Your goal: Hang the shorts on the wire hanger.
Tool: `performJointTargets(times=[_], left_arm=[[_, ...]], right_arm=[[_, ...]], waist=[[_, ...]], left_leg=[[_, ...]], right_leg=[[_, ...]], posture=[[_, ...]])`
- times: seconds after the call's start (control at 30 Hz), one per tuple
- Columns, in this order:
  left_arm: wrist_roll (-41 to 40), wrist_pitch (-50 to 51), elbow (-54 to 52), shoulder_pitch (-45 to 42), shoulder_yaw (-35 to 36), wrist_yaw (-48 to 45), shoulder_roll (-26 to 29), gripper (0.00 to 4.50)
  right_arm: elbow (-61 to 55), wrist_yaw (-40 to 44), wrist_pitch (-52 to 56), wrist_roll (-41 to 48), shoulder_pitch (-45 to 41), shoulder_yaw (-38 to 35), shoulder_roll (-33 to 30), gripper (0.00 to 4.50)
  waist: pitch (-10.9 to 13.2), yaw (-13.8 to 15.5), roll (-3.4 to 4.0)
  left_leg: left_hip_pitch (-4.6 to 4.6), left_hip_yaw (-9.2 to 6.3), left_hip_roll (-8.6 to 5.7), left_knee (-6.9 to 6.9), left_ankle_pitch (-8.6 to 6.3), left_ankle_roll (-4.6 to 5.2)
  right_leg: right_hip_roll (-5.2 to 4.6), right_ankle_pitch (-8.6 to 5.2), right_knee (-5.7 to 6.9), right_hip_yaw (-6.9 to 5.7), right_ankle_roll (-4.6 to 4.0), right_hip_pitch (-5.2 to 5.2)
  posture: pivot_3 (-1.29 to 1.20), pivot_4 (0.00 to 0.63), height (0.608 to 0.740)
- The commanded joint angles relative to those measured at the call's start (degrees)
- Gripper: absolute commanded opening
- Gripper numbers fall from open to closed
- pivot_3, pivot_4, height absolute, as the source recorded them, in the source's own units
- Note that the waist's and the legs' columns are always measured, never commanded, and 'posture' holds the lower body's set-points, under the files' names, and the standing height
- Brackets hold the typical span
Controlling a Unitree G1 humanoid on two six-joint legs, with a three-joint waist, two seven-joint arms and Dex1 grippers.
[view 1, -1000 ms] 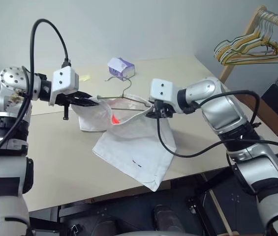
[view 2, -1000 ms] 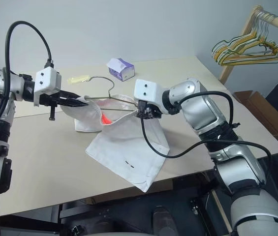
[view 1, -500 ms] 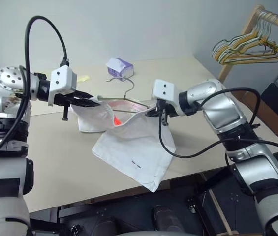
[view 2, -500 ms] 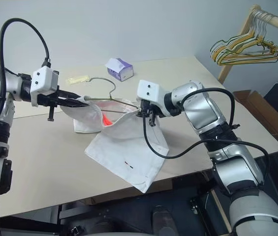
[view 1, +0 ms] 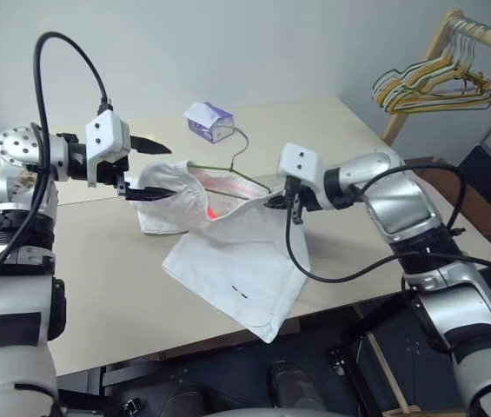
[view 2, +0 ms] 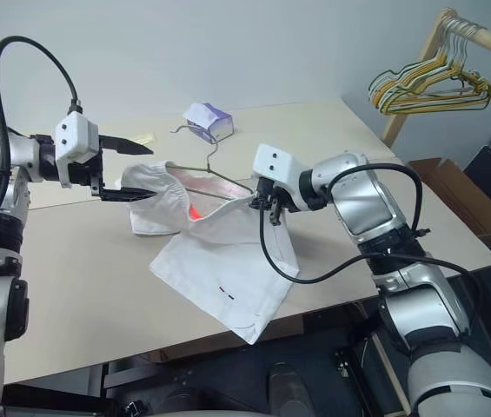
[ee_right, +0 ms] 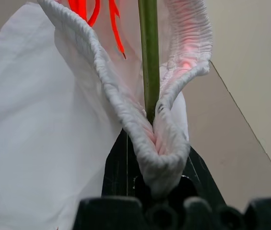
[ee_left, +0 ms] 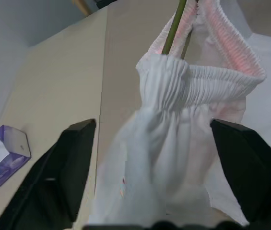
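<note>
while the right gripper (view 2: 265, 201) pinches one end of the gathered waistband of the shorts (view 2: 219, 261) together with the wire hanger (view 1: 228, 169), the left gripper (view 1: 147, 168) stands with its two black fingers spread wide, one above and one below the other end of the waistband, gripping nothing. in the left wrist view the ruched band sits between the parted fingers (ee_left: 73, 163) with a gap on each side. the hanger's olive-green bar runs from the right gripper's tips through the open waist toward the left gripper, so its long axis lies across the space between the two grippers. its hook rises from the bar's middle and curls away from both grippers, toward a small purple tissue box (view 1: 210, 121) at the far side of the table (view 1: 97, 287). the waistband is lifted off the table by the right gripper's hold; below and nearer than the grippers, the legs of the shorts lie flat, reaching to the table's near edge. a bunch of coloured hangers (view 1: 427, 87) hangs on a wooden rail well beyond the right arm.
</note>
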Motion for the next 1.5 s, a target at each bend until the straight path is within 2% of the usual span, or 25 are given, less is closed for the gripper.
performJointTargets(times=[0.03, 0.2, 0.37, 0.43, 0.63, 0.73, 0.83, 0.93, 1.13, 1.37, 1.5], left_arm=[[-0.78, -0.95, 0.28, -2.04, 3.01, 4.19, 0.17, 4.5], [-3.7, 1.97, -3.79, 0.3, 5.93, 8.51, -2.62, 4.5], [-11.67, 10.87, -18.22, 8.41, 7.99, 8.85, -6.54, 4.5], [-13.25, 13.6, -22.51, 10.66, 8.07, 9.81, -7.24, 4.5], [-15.76, 18.47, -29.94, 14.18, 7.42, 13.2, -9.65, 4.5], [-16.86, 19.9, -32.42, 15.09, 7.36, 14.09, -10.81, 4.5], [-17.88, 20.88, -34.09, 15.86, 7.58, 14.43, -11.36, 4.5], [-19.13, 22.07, -35.08, 15.7, 8.41, 17.03, -12.71, 4.5], [-18.98, 23.88, -36.81, 15.83, 7.35, 19.59, -13.51, 4.5], [-18.94, 23.93, -38.18, 17.06, 6.15, 20.59, -14.13, 4.5], [-18.74, 23.47, -38.66, 17.74, 5.64, 20.2, -13.69, 4.5]], right_arm=[[-6.5, -2.12, 6.57, 2.41, 1.5, -4.83, -1.66, 0.01], [-18.42, -10.12, 26.16, 4.12, 4.36, -10.84, -2.21, 0.01], [-31.96, -20.89, 50.0, 3.44, 8.24, -21.86, 1.33, 0.01], [-34.38, -24.89, 54.97, 2.89, 9.59, -25.95, 3.34, 0.01], [-35.31, -36.19, 55.73, 1.19, 14.69, -35.37, 6.06, 0.01], [-35.42, -40.88, 55.73, 0.12, 16.69, -36.44, 4.98, 0.01], [-34.27, -45.95, 55.73, -1.83, 15.82, -42.56, 8.18, 0.01], [-31.13, -51.93, 55.73, -6.03, 14.24, -43.12, 7.9, 0.01], [-21.81, -59.34, 55.73, -12.93, 5.54, -46.91, 8.34, 0.01], [-6.84, -61.64, 55.48, -13.46, -5.38, -48.38, 1.99, 0.01], [6.38, -62.11, 49.3, -11.43, -10.7, -51.56, -1.75, 0.01]], waist=[[0.0, -0.03, 0.0], [0.0, -0.04, 0.0], [-0.02, -0.27, 0.0], [-0.02, -0.76, -0.01], [-0.04, -2.28, 0.02], [-0.05, -3.64, 0.03], [-0.05, -5.39, 0.04], [-0.08, -7.06, 0.08], [-0.09, -10.55, 0.12], [-0.06, -13.47, 0.16], [-0.06, -14.3, 0.15]], left_leg=[[0.0, 0.0, 0.0, 0.0, 0.0, 0.0], [-0.01, -0.01, 0.0, 0.03, 0.0, 0.0], [-0.02, -0.03, 0.0, 0.03, 0.0, 0.0], [-0.03, -0.04, 0.0, 0.09, 0.0, 0.0], [0.03, -0.09, -0.07, 0.09, 0.0, 0.0], [0.02, -0.13, -0.12, 0.09, 0.0, 0.0], [0.03, -0.19, -0.16, 0.09, 0.0, 0.0], [0.1, -0.44, -0.21, 0.08, 0.0, 0.01], [0.23, -0.43, -0.46, -0.01, -0.01, 0.03], [0.65, -0.43, -0.89, -0.26, -0.07, 0.18], [1.08, -0.35, -0.93, -0.36, -0.13, 0.28]], right_leg=[[-0.01, 0.0, 0.0, 0.0, 0.0, 0.0], [-0.02, 0.0, 0.03, -0.01, 0.0, 0.01], [-0.06, 0.0, 0.06, -0.02, 0.0, 0.0], [-0.05, 0.0, 0.11, -0.02, 0.0, 0.0], [-0.11, 0.0, 0.07, 0.02, 0.01, 0.07], [-0.17, -0.01, 0.03, 0.02, 0.03, 0.08], [-0.21, -0.01, 0.0, 0.08, 0.05, 0.08], [-0.24, -0.03, -0.02, 0.18, 0.1, 0.11], [-0.43, -0.09, 0.06, 0.5, 0.27, 0.22], [-0.84, -0.17, -0.1, 0.61, 0.63, 0.89], [-0.89, -0.2, -0.16, 0.71, 0.71, 1.2]], posture=[[-0.12, 0.0, 0.74], [-0.15, 0.0, 0.74], [-0.2, 0.0, 0.74], [-0.21, 0.0, 0.74], [-0.28, 0.0, 0.74], [-0.29, 0.0, 0.74], [-0.31, 0.0, 0.74], [-0.32, 0.0, 0.74], [-0.32, 0.0, 0.74], [-0.33, 0.0, 0.74], [-0.31, 0.0, 0.74]])
